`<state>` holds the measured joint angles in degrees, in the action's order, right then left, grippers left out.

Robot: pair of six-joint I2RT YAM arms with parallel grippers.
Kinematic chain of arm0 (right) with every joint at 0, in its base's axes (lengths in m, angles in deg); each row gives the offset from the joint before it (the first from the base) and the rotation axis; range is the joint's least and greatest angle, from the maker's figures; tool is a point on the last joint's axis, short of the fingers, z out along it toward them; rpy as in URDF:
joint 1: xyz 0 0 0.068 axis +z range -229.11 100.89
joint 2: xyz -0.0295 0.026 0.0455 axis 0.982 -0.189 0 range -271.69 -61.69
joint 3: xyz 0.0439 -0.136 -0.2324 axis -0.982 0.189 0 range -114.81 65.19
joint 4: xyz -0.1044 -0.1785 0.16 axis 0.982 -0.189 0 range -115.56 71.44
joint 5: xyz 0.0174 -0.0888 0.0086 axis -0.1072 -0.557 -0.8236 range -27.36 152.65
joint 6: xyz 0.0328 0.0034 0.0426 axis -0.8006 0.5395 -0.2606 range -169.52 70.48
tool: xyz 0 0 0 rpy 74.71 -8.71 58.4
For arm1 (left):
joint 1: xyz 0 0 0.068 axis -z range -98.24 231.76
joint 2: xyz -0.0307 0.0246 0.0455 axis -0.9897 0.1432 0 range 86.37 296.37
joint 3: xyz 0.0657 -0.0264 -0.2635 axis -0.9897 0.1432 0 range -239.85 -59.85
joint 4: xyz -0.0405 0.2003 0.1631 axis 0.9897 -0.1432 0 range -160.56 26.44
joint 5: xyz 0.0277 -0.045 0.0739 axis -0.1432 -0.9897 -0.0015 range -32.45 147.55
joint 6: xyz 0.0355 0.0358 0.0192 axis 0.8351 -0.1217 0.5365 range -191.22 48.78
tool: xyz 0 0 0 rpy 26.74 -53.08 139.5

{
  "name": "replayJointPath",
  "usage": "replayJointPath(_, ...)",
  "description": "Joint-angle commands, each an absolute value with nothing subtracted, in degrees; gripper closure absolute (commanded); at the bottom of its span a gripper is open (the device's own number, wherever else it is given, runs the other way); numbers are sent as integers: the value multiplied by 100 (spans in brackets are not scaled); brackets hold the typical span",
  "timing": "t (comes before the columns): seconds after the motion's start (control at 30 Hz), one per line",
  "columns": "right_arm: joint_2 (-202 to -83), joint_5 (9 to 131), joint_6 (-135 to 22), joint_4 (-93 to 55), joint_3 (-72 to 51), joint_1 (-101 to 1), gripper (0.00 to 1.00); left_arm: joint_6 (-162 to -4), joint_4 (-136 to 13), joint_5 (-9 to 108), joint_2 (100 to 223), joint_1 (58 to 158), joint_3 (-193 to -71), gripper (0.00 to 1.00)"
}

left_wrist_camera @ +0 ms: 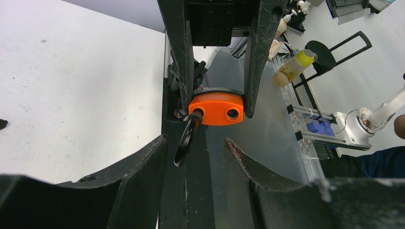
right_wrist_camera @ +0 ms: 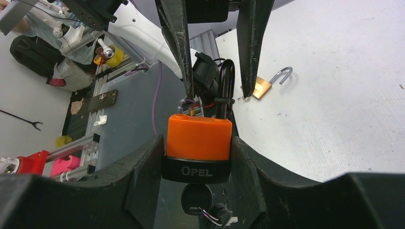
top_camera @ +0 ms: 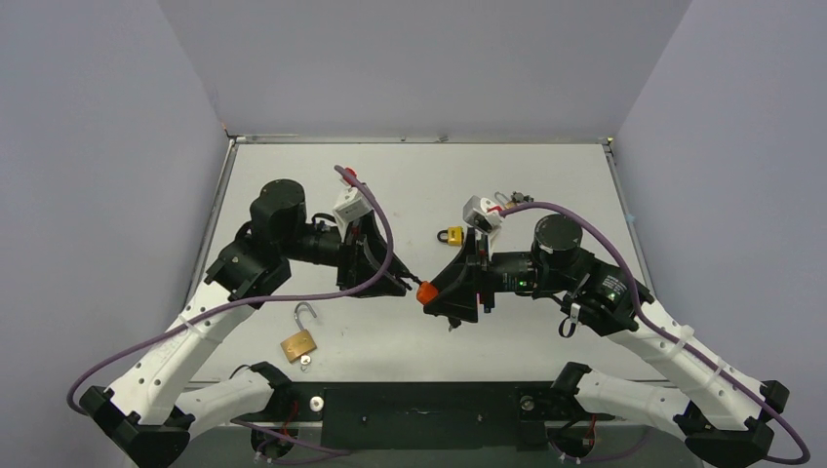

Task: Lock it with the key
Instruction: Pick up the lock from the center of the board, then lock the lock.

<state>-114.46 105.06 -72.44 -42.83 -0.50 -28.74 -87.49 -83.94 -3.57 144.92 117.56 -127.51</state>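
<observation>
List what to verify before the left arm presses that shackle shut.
1. Hold of right gripper on orange padlock: ok, clamped.
2. Opening of left gripper around shackle: ok, open.
3. Free shackle end over empty hole: not ok, swung aside.
4. Presence of key under the body: ok; its turn, cannot tell.
5. Clearance from brass padlock: ok, lying well apart.

Orange padlock [right_wrist_camera: 198, 131]: orange body, black base band, white "OPEL" lettering, black shackle.
Key [right_wrist_camera: 197, 195]: black head.
Brass padlock [top_camera: 298, 343]: gold-brass body, silver shackle.
Small padlock [top_camera: 450, 235]: yellow.
Left gripper [right_wrist_camera: 217, 93], right gripper [right_wrist_camera: 197, 143]: black fingers.
Arms [top_camera: 195, 341]: white links, black joints.
Cables [top_camera: 389, 244]: purple.
Table [top_camera: 410, 175]: off-white, plain.
Walls [top_camera: 98, 146]: pale lavender-grey, plain.
</observation>
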Motion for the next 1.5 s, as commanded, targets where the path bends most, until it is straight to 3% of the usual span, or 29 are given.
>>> replayJointPath(0.0,-11412,10436,-7114,-4009,-357,-2822,100,-8565,-8430,-279,14506,11856,-13063,59)
replayJointPath(0.33,-11439,10320,-6956,-4215,-359,-2813,100,-8598,-8430,-51,14576,12058,-13067,70)
replayJointPath(0.5,-11472,10241,-6864,-4332,-359,-2809,100,-8616,-8433,44,14634,12111,-13081,83)
replayJointPath(0.6,-11489,10125,-6835,-4383,-368,-2804,100,-8596,-8507,157,14683,12156,-13100,100)
replayJointPath(0.63,-11496,10067,-6830,-4402,-379,-2804,100,-8578,-8530,256,14688,12166,-13102,100)
replayJointPath(0.7,-11496,9829,-6825,-4443,-405,-2804,81,-8615,-8529,457,14689,12174,-13090,100)
replayJointPath(0.73,-11500,9573,-6822,-4459,-428,-2804,60,-8638,-8493,535,14655,12171,-13077,100)
replayJointPath(0.8,-11497,9096,-6819,-4513,-456,-2809,36,-8841,-8337,834,14570,12172,-13043,100)
replayJointPath(0.87,-11490,8631,-6793,-4563,-443,-2844,25,-9014,-8150,1059,14489,12167,-13026,100)
replayJointPath(1.13,-11516,8365,-6685,-4226,-359,-3373,21,-9711,-7630,1977,14257,12165,-13067,100)
replayJointPath(1.47,-11768,9485,-6786,-2988,-964,-3754,23,-11547,-6181,2807,14273,12164,-13402,100)
